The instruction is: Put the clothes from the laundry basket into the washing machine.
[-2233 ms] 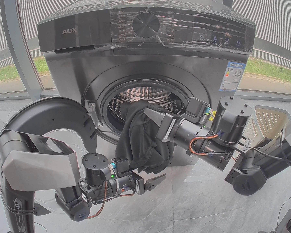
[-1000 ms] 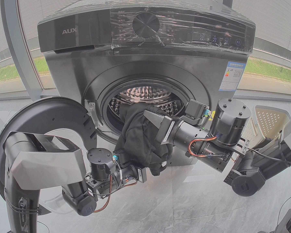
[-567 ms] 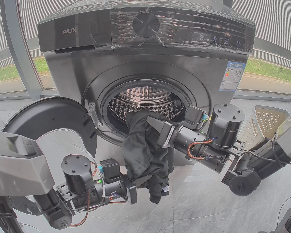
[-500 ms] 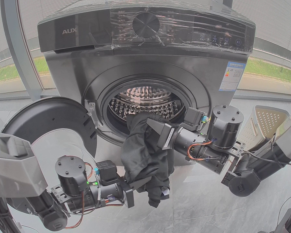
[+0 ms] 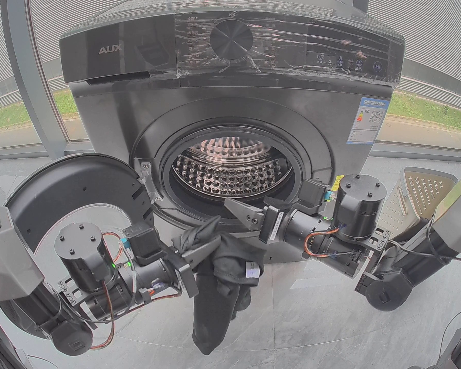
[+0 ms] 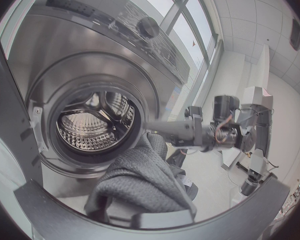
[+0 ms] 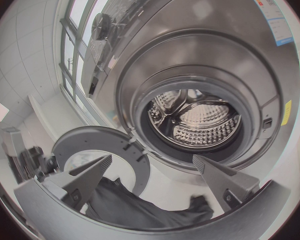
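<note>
While our left gripper (image 5: 210, 243) clamps the black garment (image 5: 214, 293), it hangs outside the washing machine (image 5: 230, 103).
We see it dangling low in front; our right gripper (image 7: 150, 159), spread wide, sits just right of it.

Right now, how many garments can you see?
1: a black garment hangs from the left gripper, below the opening of the washing machine. The laundry basket is partly hidden; more may remain.

Now left gripper (image 5: 206, 242), not right gripper (image 5: 245, 202), holds garment (image 5: 217, 288).
</note>
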